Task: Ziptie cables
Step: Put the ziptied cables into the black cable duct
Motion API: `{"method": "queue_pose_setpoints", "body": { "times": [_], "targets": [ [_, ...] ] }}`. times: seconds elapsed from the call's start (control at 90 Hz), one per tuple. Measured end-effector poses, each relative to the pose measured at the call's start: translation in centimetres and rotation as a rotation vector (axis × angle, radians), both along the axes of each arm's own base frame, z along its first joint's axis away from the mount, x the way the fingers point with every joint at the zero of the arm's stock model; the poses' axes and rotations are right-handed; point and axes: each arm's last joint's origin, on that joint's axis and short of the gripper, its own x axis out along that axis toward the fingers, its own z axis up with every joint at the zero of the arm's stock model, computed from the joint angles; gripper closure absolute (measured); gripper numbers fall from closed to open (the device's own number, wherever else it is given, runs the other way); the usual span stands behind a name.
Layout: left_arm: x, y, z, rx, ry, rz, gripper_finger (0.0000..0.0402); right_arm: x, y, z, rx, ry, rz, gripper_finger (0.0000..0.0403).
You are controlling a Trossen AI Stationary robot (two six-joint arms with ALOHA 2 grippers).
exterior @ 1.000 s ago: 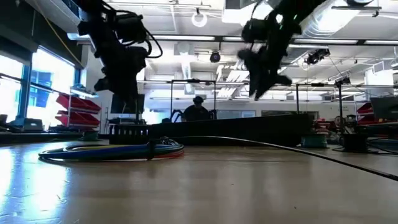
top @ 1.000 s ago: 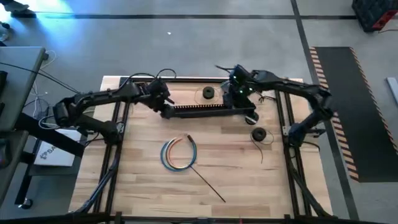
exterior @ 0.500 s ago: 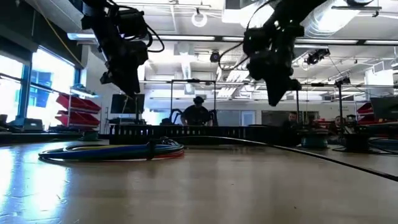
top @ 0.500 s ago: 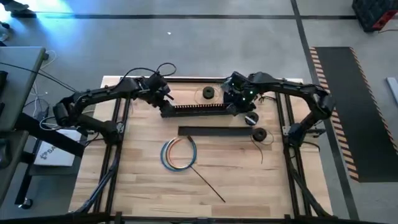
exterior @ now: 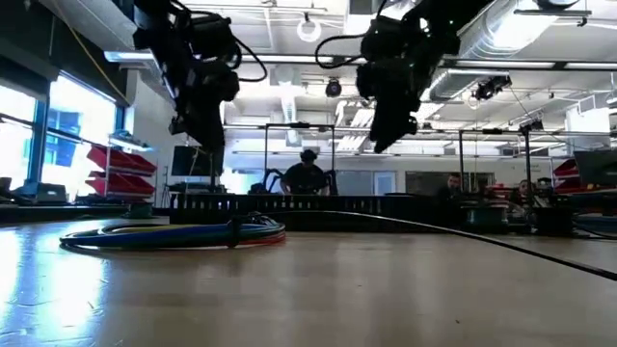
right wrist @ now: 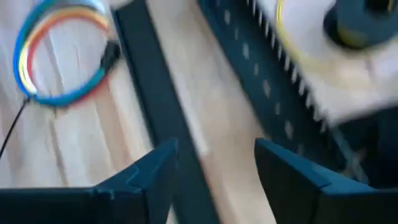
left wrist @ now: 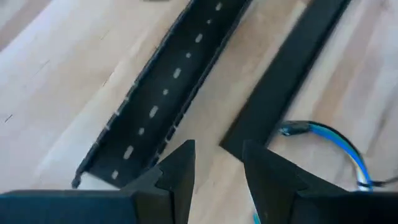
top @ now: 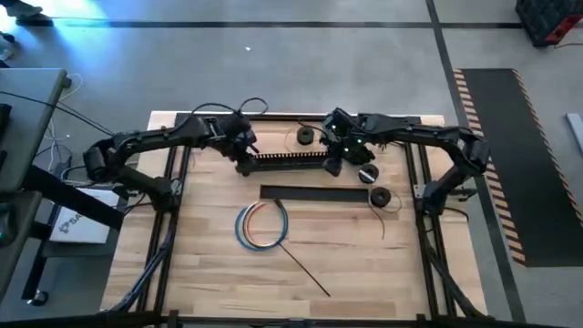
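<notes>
The cables lie as a coiled loop of blue, yellow, white and orange-red wires on the wooden table, near its middle; they also show in the low view. The ziptie, a thin dark strip, lies slanting on the table from the loop toward the near right. My left gripper hangs open above the left end of the slotted black duct. My right gripper hangs open above the duct's right end. Both grippers are clear of the table, with nothing between their fingers.
A flat black lid strip lies on the table between the duct and the cables. Three dark spools sit at the far and right side. Bare wood lies to either side of the ziptie along the near edge.
The flat black lid strip, which was up at the duct a few seconds ago, now lies flat on the table on the duct's near side. My right gripper has gone toward the near edge and the left, over the duct's right end.
</notes>
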Motion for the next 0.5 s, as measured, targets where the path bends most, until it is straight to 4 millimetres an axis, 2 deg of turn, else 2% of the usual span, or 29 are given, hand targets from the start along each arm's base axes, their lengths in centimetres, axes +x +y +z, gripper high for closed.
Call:
{"method": "queue_pose_setpoints", "body": {
  "times": [0.156,0.244,0.367,0.5],
  "targets": [
    [1.3,0.7,-3.0,-0.073,0.066,0.009,0.0284,0.8,-0.5,-1.7,0.117,-0.034,0.077,0.0206],
    [1.1,0.0,-2.9,-0.125,0.092,-0.013,0.0288,1.5,1.3,-1.8,0.118,-0.045,0.198,0.0214],
    [-0.3,-2.1,0.2,-0.147,0.093,-0.016,0.0311,3.2,4.9,-1.3,0.048,-0.09,0.385,0.0218],
    [-2.5,-4.5,4.6,-0.19,0.009,0.038,0.0335,6.5,8.2,-1.3,-0.054,-0.17,0.505,0.0219]
  ]
}}
